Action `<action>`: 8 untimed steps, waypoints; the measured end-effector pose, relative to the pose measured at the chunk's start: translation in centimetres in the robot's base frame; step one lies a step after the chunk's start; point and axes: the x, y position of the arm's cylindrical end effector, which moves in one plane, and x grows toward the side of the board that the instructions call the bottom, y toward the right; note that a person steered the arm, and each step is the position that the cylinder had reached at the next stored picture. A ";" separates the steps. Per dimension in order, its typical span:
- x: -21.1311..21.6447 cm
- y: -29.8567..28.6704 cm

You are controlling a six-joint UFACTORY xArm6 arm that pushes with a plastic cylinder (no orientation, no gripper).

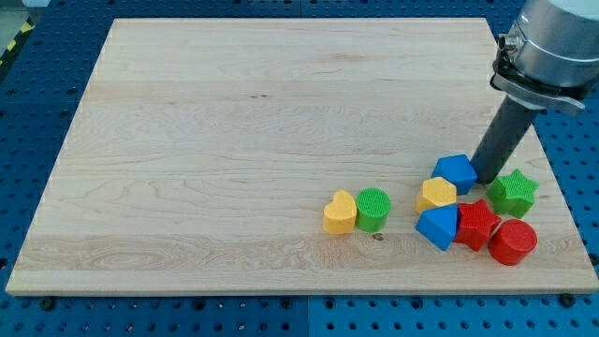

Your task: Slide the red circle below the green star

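my tip [488, 177] – between blue pentagon [457, 171], green star [513, 192]

You see a pale wooden board [234, 140] lying on a blue perforated bench [37, 103]. All the blocks sit on the board in the lower right of the frame. A yellow heart [341, 212] touches a green cylinder [372, 209] on its right. Further right lies a tight cluster: a blue block [456, 171] at the top, a yellow block [437, 195] just below it, a blue triangular block [438, 226] under that, a red star [478, 224] beside it, and the red circle [513, 241] lowest and rightmost. The green star [513, 192] sits just above the red circle. My tip [487, 178] rests on the board between the upper blue block and the green star.
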 end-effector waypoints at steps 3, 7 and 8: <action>3.1 12.4; 13.1 6.6; 13.1 4.4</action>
